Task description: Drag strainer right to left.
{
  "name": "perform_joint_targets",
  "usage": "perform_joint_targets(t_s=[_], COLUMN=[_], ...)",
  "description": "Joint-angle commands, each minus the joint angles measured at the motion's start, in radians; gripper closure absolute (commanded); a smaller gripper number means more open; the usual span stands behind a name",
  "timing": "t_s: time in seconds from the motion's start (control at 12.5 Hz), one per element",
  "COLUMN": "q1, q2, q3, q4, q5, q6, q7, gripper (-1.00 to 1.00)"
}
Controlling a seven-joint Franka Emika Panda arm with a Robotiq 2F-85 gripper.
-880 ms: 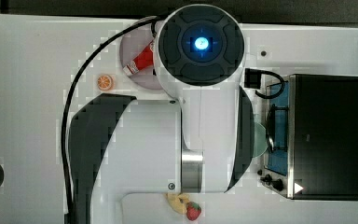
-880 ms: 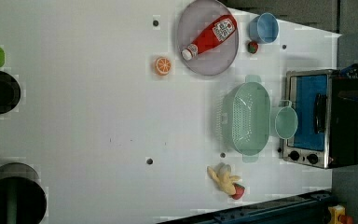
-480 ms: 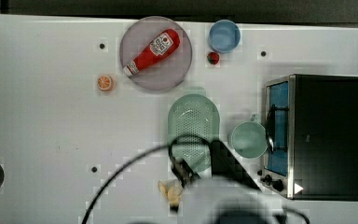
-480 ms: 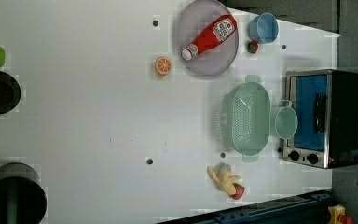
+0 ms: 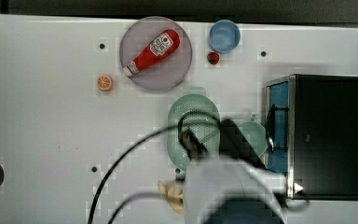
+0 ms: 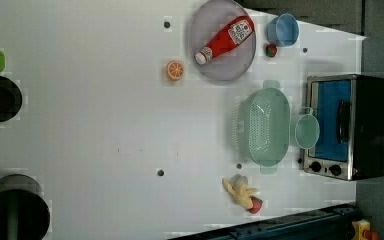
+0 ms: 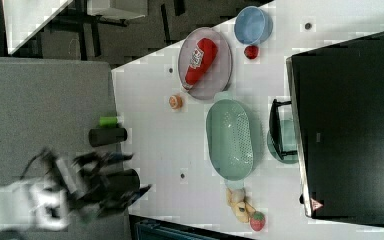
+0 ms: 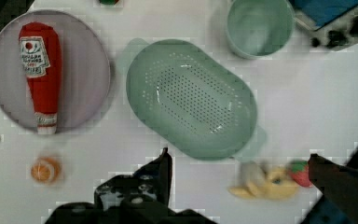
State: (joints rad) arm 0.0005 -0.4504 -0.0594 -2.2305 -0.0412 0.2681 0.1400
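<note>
The strainer (image 5: 191,116) is a pale mint-green oval with a perforated bottom, standing on the white table between the plate and the oven. It also shows in the left view as the strainer (image 6: 266,125), in the right view as the strainer (image 7: 230,139) and in the wrist view as the strainer (image 8: 191,105). My gripper (image 8: 238,157) is open, its dark fingers (image 8: 164,168) spread wide with nothing between them. They hover high above the table without touching it. In the top view my blurred arm (image 5: 233,186) covers the strainer's lower right part.
A grey-lilac plate (image 5: 179,70) holds a ketchup bottle (image 5: 153,50). Nearby are a blue bowl (image 5: 224,36), a small strawberry (image 5: 213,57) and an orange slice (image 5: 105,82). A mint cup (image 5: 256,137) sits against the black toaster oven (image 5: 326,135). A toy banana (image 6: 240,190) lies near the table edge.
In the top view my arm swung from the table's middle down to the top view's lower edge and now reaches over the strainer's side. The strainer has not moved.
</note>
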Motion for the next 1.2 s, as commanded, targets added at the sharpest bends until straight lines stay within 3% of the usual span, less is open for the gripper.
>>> perform_joint_targets(t_s=[0.08, 0.64, 0.96, 1.2], q1=[-0.009, -0.006, 0.011, 0.031], q2=[0.163, 0.503, 0.663, 0.759], q3=[0.004, 0.026, 0.056, 0.089], q4=[-0.147, -0.229, -0.245, -0.252], q5=[0.007, 0.009, 0.014, 0.014], q6=[0.100, 0.612, 0.812, 0.947], q7=[0.227, 0.347, 0.600, 0.662], gripper=[-1.00, -1.00, -1.00, -1.00])
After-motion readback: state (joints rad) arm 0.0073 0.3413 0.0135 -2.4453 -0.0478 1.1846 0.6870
